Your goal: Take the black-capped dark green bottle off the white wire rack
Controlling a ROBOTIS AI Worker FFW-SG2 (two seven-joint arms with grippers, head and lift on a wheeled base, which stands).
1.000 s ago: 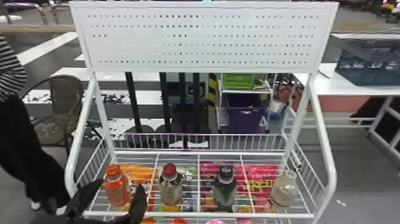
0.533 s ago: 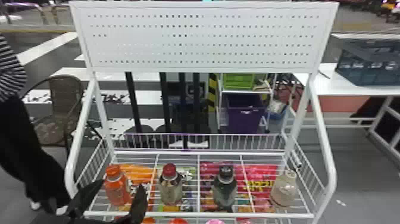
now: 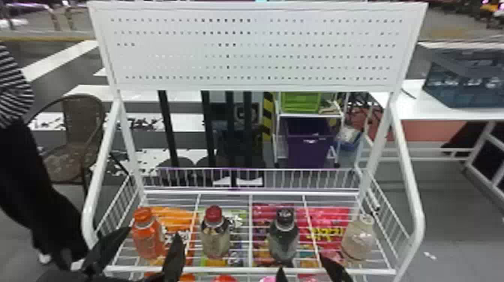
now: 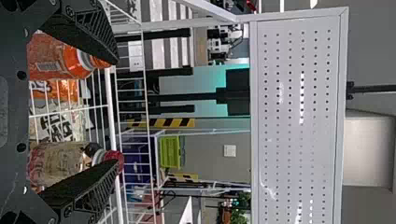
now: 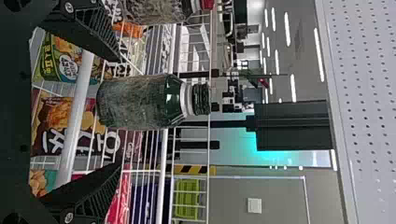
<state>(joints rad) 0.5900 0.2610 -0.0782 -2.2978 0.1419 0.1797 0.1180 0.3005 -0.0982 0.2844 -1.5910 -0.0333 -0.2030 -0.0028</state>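
The dark green bottle (image 3: 284, 236) with the black cap stands upright on the white wire rack (image 3: 240, 269), third from the left. My right gripper (image 3: 305, 268) is low at the rack's front edge, open, just in front of that bottle. In the right wrist view the bottle (image 5: 140, 102) lies beyond and between the spread fingers of my right gripper (image 5: 119, 112), untouched. My left gripper (image 3: 152, 240) stands open at the rack's left front, by the orange bottle. In the left wrist view, my left gripper (image 4: 116, 112) has its fingers wide apart.
An orange bottle (image 3: 148, 234) and a red-capped bottle (image 3: 215, 232) stand left of the green one, a pale bottle (image 3: 357, 238) right of it. Snack bags lie beneath the wires. White side rails and a perforated panel (image 3: 255, 48) frame the rack.
The right gripper's fingers have come into the head view from the bottom edge, in front of the dark green bottle. The left arm and the bottles look unmoved.
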